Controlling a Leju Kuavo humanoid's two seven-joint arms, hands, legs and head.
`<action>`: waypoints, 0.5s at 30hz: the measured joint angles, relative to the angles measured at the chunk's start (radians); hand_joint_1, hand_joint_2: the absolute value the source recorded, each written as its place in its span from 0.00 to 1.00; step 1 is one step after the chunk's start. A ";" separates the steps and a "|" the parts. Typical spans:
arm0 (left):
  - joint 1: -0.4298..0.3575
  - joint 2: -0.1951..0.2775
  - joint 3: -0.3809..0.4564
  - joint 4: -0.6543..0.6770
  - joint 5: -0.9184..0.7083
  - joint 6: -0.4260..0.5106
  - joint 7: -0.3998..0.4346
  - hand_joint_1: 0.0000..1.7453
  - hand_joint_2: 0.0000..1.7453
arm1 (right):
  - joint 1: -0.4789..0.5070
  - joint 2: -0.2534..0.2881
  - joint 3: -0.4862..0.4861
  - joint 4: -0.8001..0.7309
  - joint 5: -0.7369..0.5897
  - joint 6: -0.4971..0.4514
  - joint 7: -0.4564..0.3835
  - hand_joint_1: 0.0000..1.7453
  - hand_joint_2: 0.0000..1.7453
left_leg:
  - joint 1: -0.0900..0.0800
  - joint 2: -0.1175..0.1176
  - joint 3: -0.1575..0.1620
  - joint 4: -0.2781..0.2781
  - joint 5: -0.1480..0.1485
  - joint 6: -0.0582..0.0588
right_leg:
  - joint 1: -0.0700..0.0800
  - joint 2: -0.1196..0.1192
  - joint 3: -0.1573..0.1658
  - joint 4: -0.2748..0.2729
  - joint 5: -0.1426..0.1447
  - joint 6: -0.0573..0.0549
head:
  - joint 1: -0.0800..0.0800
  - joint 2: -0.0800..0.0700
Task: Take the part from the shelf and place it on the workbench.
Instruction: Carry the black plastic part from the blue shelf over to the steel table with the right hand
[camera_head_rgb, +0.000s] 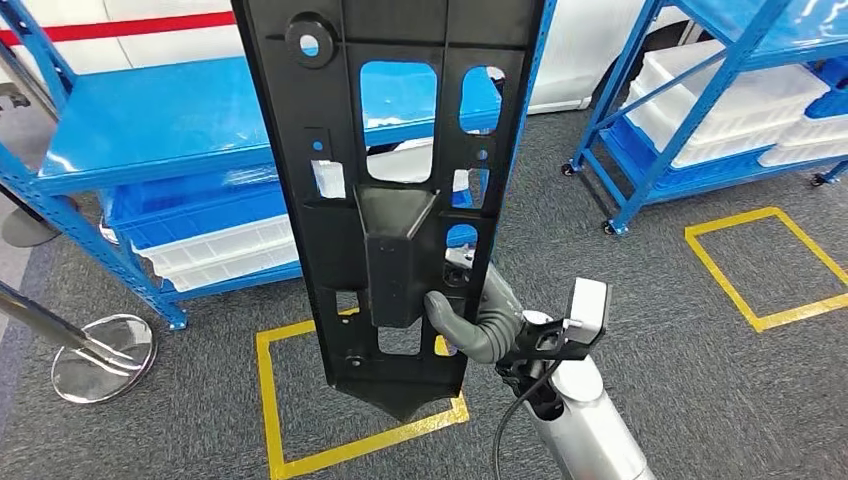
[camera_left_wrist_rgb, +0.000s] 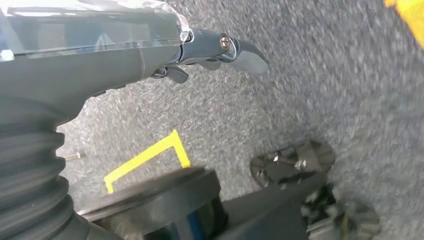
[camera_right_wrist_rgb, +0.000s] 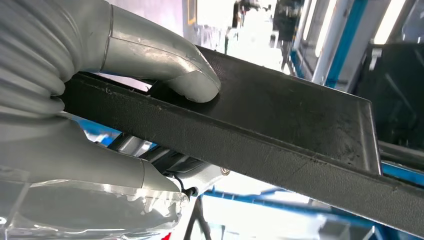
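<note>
The right hand (camera_head_rgb: 470, 325) grips the part (camera_head_rgb: 390, 180), a long black plastic panel with several cut-outs, and holds it upright in front of the head camera, over the grey carpet (camera_head_rgb: 650, 330). The grip sits low on the panel, beside a raised black block at its middle; the panel's pointed lower end hangs above a yellow square (camera_head_rgb: 275, 400) taped on the floor. In the right wrist view the grey thumb (camera_right_wrist_rgb: 192, 80) presses flat on the textured black surface of the part (camera_right_wrist_rgb: 280, 125), with the rest of the hand wrapped beneath its edge.

The left hand (camera_left_wrist_rgb: 220, 50) hangs over the carpet with nothing in it; its dark fingers lie stretched out and close together.

Behind the part stands a blue shelf (camera_head_rgb: 150, 130). Its lower level carries a blue bin stacked on top of white trays (camera_head_rgb: 225, 250); what they contain cannot be made out. A second blue shelf (camera_head_rgb: 690, 110) on castors at the right holds more white trays (camera_head_rgb: 730, 100), which look hollow from this angle, and a blue bin at its far right edge. Another yellow square (camera_head_rgb: 770, 265) marks the floor before it. A chrome stand base (camera_head_rgb: 100, 355) rests on the carpet at the left.
</note>
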 joint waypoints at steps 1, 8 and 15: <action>-0.001 0.000 -0.001 0.000 -0.002 0.000 0.001 0.00 1.00 | 0.003 -0.001 -0.002 -0.002 0.002 -0.003 -0.001 1.00 1.00 | 0.000 -0.001 0.002 0.002 -0.006 -0.005 | -0.004 0.010 0.001 -0.003 0.002 -0.004 | 0.000 0.000; 0.004 0.006 -0.001 0.000 -0.003 0.000 0.005 0.00 1.00 | 0.023 -0.015 -0.009 -0.016 0.053 -0.021 -0.027 1.00 1.00 | 0.010 -0.101 -0.129 0.296 -0.125 -0.023 | -0.018 0.088 0.001 -0.010 0.013 -0.022 | 0.000 0.000; 0.007 0.012 -0.001 0.000 -0.004 0.000 0.008 0.00 1.00 | 0.028 -0.027 -0.013 -0.023 0.060 -0.027 -0.032 1.00 1.00 | 0.018 -0.168 -0.033 0.034 0.003 -0.006 | -0.022 0.172 -0.032 0.020 0.022 0.015 | 0.000 0.000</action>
